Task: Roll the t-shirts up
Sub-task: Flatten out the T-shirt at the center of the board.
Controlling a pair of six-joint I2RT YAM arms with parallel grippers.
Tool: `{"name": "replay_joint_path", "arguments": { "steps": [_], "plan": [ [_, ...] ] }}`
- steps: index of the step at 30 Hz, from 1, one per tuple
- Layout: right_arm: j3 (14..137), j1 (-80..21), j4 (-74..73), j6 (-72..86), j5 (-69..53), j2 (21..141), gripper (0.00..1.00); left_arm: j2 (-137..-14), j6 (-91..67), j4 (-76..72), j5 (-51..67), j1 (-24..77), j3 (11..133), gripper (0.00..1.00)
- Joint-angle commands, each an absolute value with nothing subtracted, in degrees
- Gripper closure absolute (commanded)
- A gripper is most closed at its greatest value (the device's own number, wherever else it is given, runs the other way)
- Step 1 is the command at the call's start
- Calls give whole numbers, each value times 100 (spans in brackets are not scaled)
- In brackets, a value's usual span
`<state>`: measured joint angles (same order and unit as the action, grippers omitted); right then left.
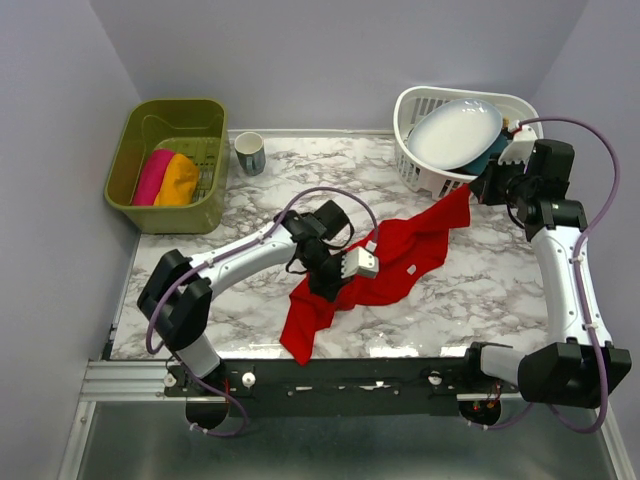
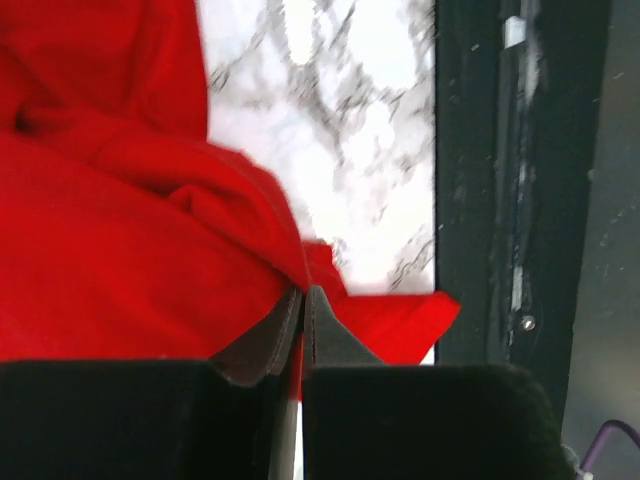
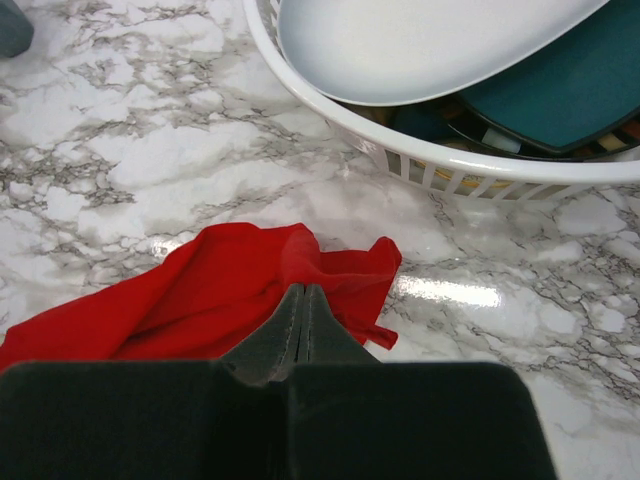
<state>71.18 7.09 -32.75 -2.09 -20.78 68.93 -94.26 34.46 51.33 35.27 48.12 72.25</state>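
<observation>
The magenta t-shirt (image 1: 152, 176) and orange t-shirt (image 1: 179, 181) lie rolled in the green bin (image 1: 170, 218), so 2 seem done. The red t-shirt (image 1: 400, 255) hangs crumpled and unrolled over the marble surface (image 1: 480, 290). The left pincer (image 2: 303, 298) and right pincer (image 3: 303, 292) are each closed tight on its cloth. Spreading and rolling remain.

Sitting upper left on the marble table (image 1: 480, 290): an olive-green bin (image 1: 178, 216), a mug (image 1: 249, 153) just right of it. Leaning at upper right in a white basket (image 1: 430, 180): a white plate (image 1: 455, 133) over a teal dish (image 3: 560, 95).

t-shirt (image 1: 400, 245): centre | bin (image 1: 175, 215): far left (cup (image 1: 249, 154) beside) | basket (image 1: 420, 178): far right
</observation>
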Motion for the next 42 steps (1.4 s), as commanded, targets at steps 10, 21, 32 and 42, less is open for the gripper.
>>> {"name": "replay_joint_path", "arguments": {
  "steps": [10,21,32,42],
  "plan": [
    [7014,729,-3006,-97,-2312,6601,99,-9438,3182,5115,3216,3604,7760,46],
    [7005,729,-3085,-237,-2118,6504,100,-10116,827,3911,1645,4640,8552,20],
    [6873,729,-2980,-255,-2083,6513,99,-11056,536,3884,185,5010,9114,34],
    [6820,729,-2883,-316,-2039,6565,100,-11373,519,3972,632,5010,9378,43]
  ]
}}
